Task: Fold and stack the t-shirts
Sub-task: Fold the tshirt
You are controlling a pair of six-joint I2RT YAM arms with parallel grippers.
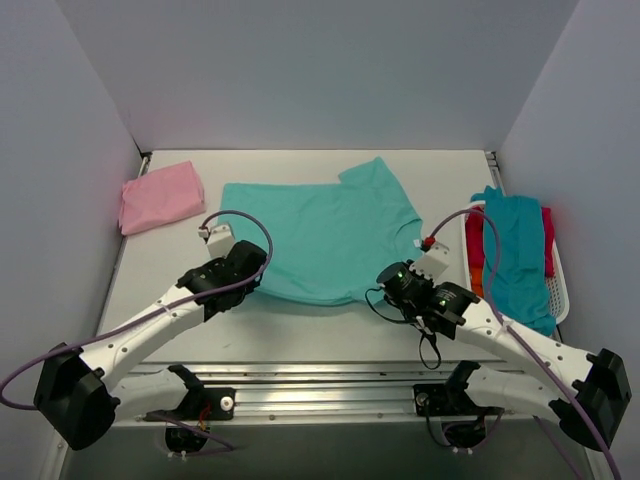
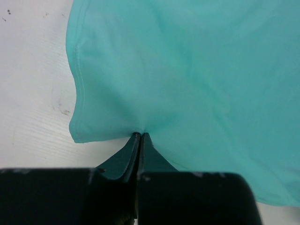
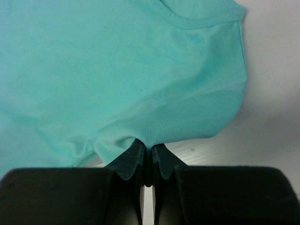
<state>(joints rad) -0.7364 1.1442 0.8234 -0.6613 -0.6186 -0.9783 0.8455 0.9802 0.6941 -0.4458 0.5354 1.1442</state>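
A mint-teal t-shirt (image 1: 325,235) is spread out in the middle of the table, its near edge lifted by both grippers. My left gripper (image 1: 250,270) is shut on its near left edge, pinching the cloth (image 2: 140,93) at the hem. My right gripper (image 1: 392,280) is shut on its near right edge, close to the neck opening (image 3: 187,21). A light pink t-shirt (image 1: 160,196) lies folded at the far left. A darker teal-blue t-shirt (image 1: 518,255) drapes over red and orange shirts (image 1: 474,250) in the basket at right.
A white plastic basket (image 1: 563,290) stands at the right edge of the table. Grey walls enclose the table on the left, the back and the right. The arm bases and a metal rail (image 1: 320,385) lie along the near edge.
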